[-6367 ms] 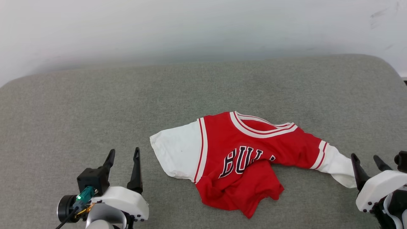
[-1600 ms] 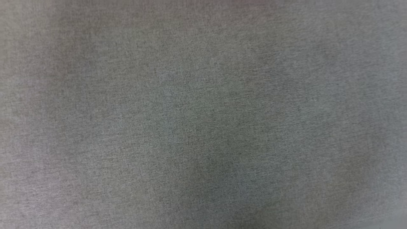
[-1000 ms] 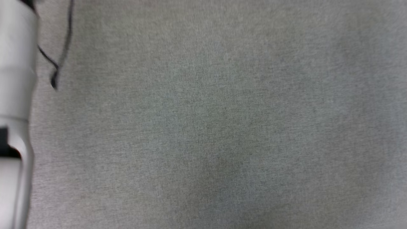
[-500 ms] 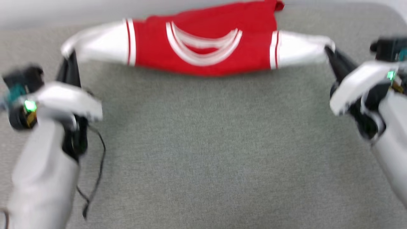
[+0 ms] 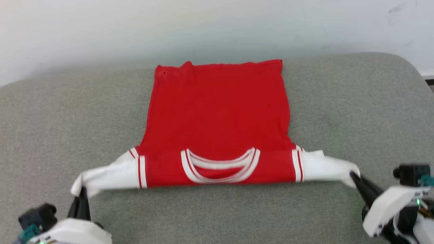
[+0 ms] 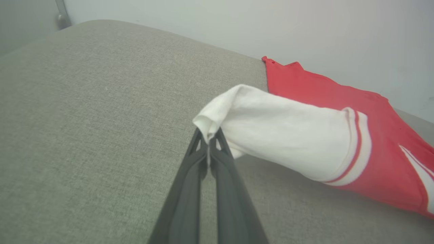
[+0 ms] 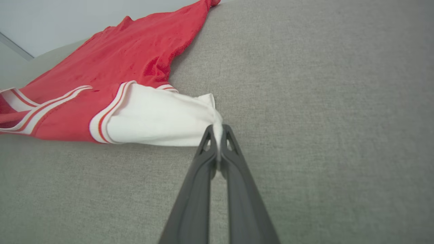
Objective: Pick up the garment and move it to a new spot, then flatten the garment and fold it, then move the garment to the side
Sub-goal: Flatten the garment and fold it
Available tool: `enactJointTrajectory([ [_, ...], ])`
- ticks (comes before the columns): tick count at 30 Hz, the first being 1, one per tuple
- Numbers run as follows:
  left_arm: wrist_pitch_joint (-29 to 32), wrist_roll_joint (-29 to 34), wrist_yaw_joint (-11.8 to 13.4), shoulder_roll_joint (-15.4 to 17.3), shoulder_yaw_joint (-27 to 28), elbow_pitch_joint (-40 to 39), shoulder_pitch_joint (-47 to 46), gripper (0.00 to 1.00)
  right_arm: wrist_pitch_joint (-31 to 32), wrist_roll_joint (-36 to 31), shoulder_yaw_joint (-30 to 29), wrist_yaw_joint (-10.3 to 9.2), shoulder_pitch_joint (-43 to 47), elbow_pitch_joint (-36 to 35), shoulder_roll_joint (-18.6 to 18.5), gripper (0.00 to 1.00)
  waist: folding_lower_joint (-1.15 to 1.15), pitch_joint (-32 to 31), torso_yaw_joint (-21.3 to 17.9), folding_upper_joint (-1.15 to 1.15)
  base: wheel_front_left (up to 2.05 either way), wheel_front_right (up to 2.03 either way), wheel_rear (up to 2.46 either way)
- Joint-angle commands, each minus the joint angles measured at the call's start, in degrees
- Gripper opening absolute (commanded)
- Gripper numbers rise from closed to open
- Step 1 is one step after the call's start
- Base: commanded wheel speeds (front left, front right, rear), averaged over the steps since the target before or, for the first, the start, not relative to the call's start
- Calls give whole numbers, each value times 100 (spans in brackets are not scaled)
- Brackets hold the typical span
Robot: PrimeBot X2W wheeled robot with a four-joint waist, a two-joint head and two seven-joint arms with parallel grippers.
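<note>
- Shirt (image 5: 218,112), red with white sleeves, lies spread on the middle of the bench (image 5: 67,112), plain red side up.
- Hem (image 5: 220,63) sits at the bench's far edge, just by the wall (image 5: 203,27). The striped collar (image 5: 220,164) is on the near side.
- Body is mostly flat with a few soft wrinkles. There is a small bump in the hem near its left corner.
- Left sleeve (image 5: 108,176) is drawn out toward the bench's left edge and the right sleeve (image 5: 325,167) toward the right edge. Both are stretched to narrow tips.
- Left gripper (image 5: 82,190) is on the near side, left of the shirt, at the left sleeve tip.
- Left wrist view: left gripper (image 6: 207,135) has its fingers pressed together, pinching the bunched end of the left sleeve (image 6: 288,132). The red body (image 6: 339,95) runs off behind it.
- Right gripper (image 5: 352,174) is on the near side, right of the shirt, at the right sleeve tip.
- Right wrist view: right gripper (image 7: 217,130) has its fingers pressed together, with white cloth of the right sleeve (image 7: 159,125) nipped between the tips. The red body (image 7: 118,57) lies beyond.
- Both pinched sleeve ends look raised slightly off the bench, with shadow under them in the wrist views.
- Bench (image 6: 84,118) (image 7: 322,101) is covered in grey woven fabric, and its far right corner is rounded.
- Wall behind the bench is pale and plain.
</note>
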Motion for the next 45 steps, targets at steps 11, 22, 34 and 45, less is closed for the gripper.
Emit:
enactJointTrajectory([
  [11, 38, -5, 190, -133, -165, -216, 885, 0, 624, -1196, -1164, -6, 1828, -630, 680, 41, 2, -258, 195, 0, 0, 0, 0],
  [22, -151, 448, 178, -181, -488, -550, 493, 0, 805, -1749, -2207, -4, 1588, -1654, 1119, 100, 2, -104, 541, 0, 0, 0, 0],
  [34, -135, 991, 190, -199, -892, -1461, -338, 0, 1613, -1462, -2946, -4, -1288, -184, 692, 100, 2, 1175, 1124, 0, 0, 0, 0],
  [45, -133, 1339, 16, -321, -1265, -1795, -1125, 0, 3357, -1673, -2715, -4, -3955, 1128, 175, 100, 2, 2418, 1579, 0, 0, 0, 0],
])
